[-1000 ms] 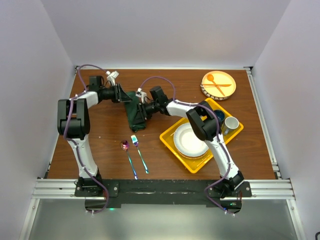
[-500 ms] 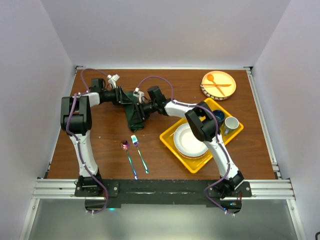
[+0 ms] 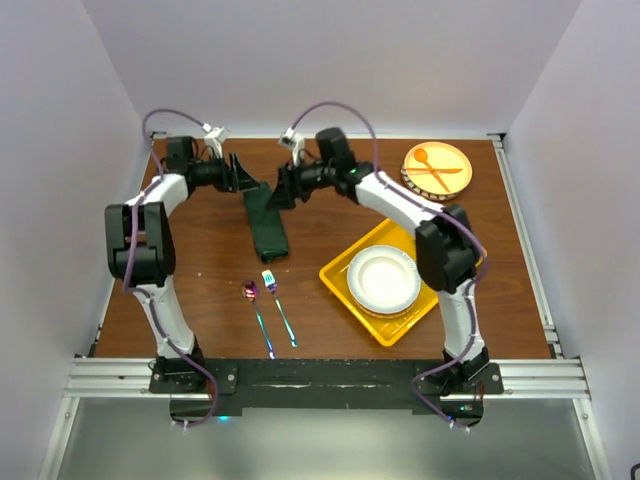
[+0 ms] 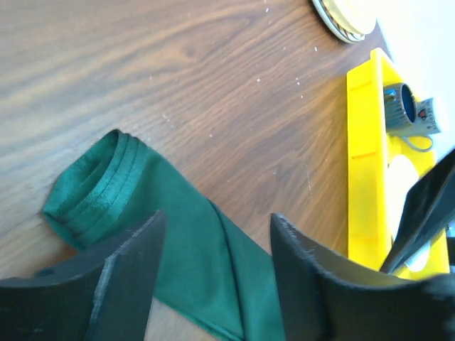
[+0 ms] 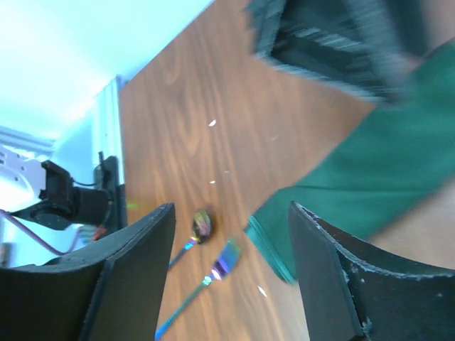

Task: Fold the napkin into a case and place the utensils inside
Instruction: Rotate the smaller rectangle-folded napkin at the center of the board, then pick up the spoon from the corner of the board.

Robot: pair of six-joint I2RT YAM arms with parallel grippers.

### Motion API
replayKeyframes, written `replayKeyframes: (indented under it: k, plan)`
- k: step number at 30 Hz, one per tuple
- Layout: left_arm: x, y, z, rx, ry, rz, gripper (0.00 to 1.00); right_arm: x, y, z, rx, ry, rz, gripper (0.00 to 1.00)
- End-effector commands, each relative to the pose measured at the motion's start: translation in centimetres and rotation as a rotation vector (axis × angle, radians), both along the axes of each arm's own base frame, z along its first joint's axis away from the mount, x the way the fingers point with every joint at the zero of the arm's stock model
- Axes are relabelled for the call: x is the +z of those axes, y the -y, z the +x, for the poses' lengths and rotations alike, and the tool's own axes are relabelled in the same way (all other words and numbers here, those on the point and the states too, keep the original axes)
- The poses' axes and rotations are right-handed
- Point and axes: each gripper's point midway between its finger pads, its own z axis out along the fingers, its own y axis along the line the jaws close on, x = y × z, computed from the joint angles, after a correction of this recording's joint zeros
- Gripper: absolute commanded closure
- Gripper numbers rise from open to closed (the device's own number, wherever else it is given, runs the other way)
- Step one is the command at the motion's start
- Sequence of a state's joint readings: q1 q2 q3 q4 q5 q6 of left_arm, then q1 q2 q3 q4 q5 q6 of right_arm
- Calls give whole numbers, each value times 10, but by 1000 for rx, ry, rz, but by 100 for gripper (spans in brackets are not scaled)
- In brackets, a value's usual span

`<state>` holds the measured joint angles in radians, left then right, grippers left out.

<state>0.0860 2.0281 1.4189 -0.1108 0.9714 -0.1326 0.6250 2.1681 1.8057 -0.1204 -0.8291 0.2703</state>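
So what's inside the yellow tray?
The yellow tray holds a white plate, and the left wrist view shows a dark mug and a white mug in it too. From above, the right arm covers the mugs' corner. Anything under the plate is hidden.

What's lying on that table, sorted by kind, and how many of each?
Spoons: 2 (shiny spoon, orange spoon)
Forks: 2 (shiny fork, orange fork)
Plates: 2 (white plate, orange plate)
Yellow tray: 1
Mugs: 2 (dark mug, white mug)
Green cloth: 1
Total: 10
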Motion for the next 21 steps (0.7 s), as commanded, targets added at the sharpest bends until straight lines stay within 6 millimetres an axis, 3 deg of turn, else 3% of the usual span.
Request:
replayKeyframes:
  k: [1,3,4,6,7,9,10,11,14,15,21]
  plan:
    - [73,-18,-10,-3,271,185,30,44,64,3,-23,244,-174,28]
    - [90,-22,-29,7,341,241,24,39,81,-9,-28,277,-241,27]
    - [90,-23,-38,7,344,259,22,37,96,-26,-26,291,-269,26]
    - [91,-21,-67,-58,392,304,19,28,113,-38,-50,296,-314,25]
    - [78,-15,-95,-131,326,291,20,8,125,-54,-28,260,-358,25]
    - [58,-16,-125,-250,339,352,24,8,139,-70,-31,252,-385,25]
    - [43,-15,-151,-300,254,347,25,-8,149,-80,-37,215,-419,25]
    - [25,-15,-169,-330,201,346,27,-2,154,-85,-48,234,-414,25]
    - [-8,-16,-215,-400,95,339,32,-11,165,-92,-82,231,-435,24]
    - [-17,-18,-222,-405,80,352,32,-14,166,-93,-88,228,-445,24]
    - [-46,-30,-222,-430,17,432,36,-17,166,-89,-105,220,-447,24]
